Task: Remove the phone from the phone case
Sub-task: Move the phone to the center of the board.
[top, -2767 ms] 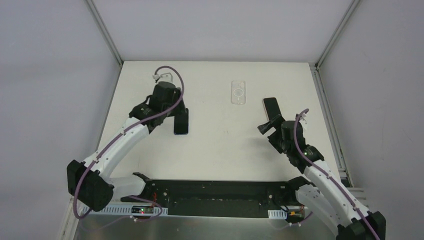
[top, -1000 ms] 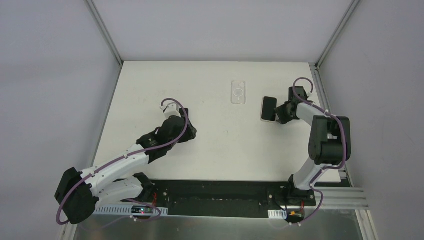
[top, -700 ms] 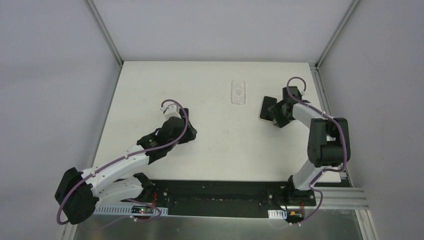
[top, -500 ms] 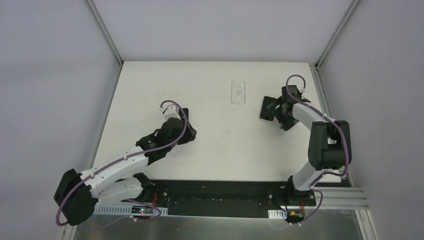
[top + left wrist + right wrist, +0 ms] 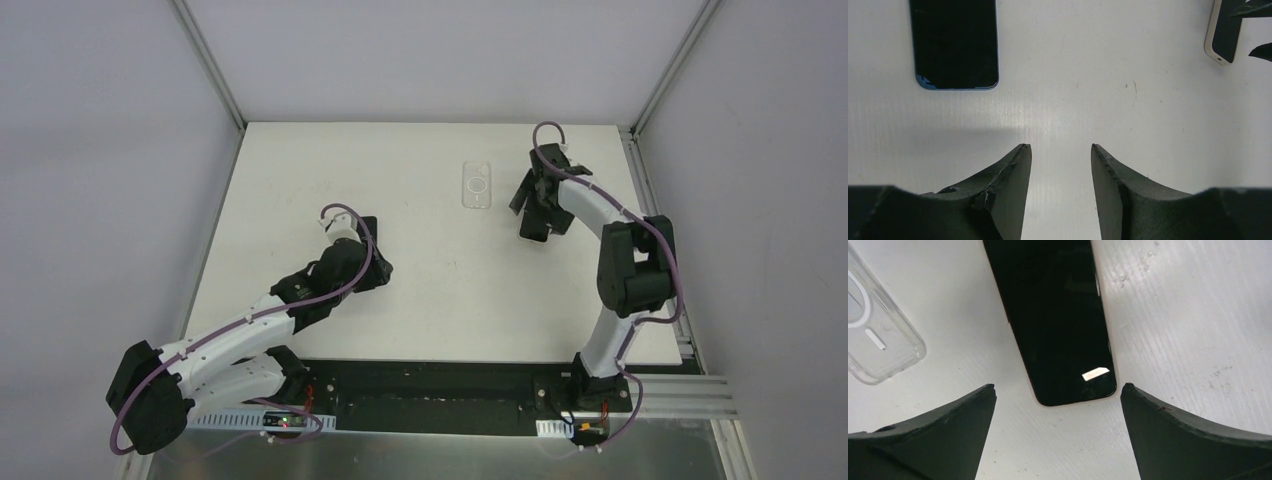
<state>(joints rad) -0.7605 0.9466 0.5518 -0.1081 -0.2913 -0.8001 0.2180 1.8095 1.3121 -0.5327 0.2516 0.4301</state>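
Phone (image 5: 1053, 325) flat before wide-spread right tool (image 5: 1058, 385), plain only in wrist view | left tool (image 5: 1060, 146) parted, seemingly empty

Right claw (image 5: 1058, 385) spread wide, left claw (image 5: 1060, 146) partly spread.

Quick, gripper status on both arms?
Left gripper: open, holding nothing.
Right gripper: wide open, empty; the phone lies free below it.

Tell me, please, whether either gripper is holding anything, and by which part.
Nothing is held: the right gripper stands open over the phone; the left gripper is empty.
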